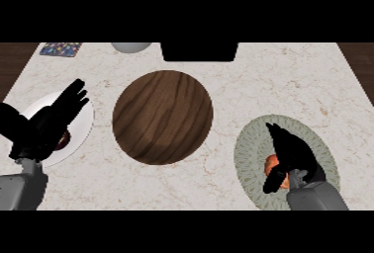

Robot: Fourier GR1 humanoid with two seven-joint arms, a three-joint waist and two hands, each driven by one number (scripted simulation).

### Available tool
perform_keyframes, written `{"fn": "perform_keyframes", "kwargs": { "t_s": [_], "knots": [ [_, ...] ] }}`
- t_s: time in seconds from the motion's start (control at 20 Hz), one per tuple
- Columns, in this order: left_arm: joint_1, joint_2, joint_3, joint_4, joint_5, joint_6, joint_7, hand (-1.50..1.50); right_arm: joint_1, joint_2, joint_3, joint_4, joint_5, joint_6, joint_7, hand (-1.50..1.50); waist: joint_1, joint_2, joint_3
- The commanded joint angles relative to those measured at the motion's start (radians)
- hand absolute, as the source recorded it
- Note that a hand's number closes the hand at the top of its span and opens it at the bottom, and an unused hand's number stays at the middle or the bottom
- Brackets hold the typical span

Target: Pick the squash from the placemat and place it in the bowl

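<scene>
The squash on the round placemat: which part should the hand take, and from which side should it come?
Only a small orange patch of the squash shows beside the right hand, on the placemat. It appears to lie low and flat, so coming from above, with thumb and fingers around its middle, seems best. Its full shape is hidden.

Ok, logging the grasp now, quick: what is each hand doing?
Left hand: open, fingers straight, resting over the white plate.
Right hand: over the squash on the placemat; grip cannot be told.
</scene>
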Motion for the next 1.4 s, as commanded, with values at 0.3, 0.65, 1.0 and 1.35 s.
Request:
{"fn": "perform_keyframes", "kwargs": {
  "t_s": [0.3, 0.65, 1.0, 1.35],
  "knots": [
    [0.008, -0.044, 0.012, 0.009, -0.048, -0.005, -0.013, 0.0, 0.05, -0.057, -0.08, 0.11, 0.003, -0.052, -0.174, -1.5, -0.002, 0.0, 0.0],
    [-0.019, -0.104, -0.029, -0.019, -0.113, 0.04, 0.03, 0.0, -0.079, 0.004, -0.07, 0.257, 0.089, -0.177, -0.243, 1.5, 0.002, 0.0, 0.0],
    [-0.031, -0.066, 0.041, -0.012, -0.058, -0.025, 0.04, 0.0, 0.004, 0.038, -0.014, 0.173, 0.148, -0.188, -0.238, 1.5, -0.002, -0.001, 0.0],
    [-0.042, -0.022, 0.101, 0.015, -0.013, -0.091, 0.054, 0.0, -0.055, 0.005, -0.056, 0.094, 0.126, -0.101, -0.275, 1.5, -0.002, -0.001, 0.0]
  ]
}}
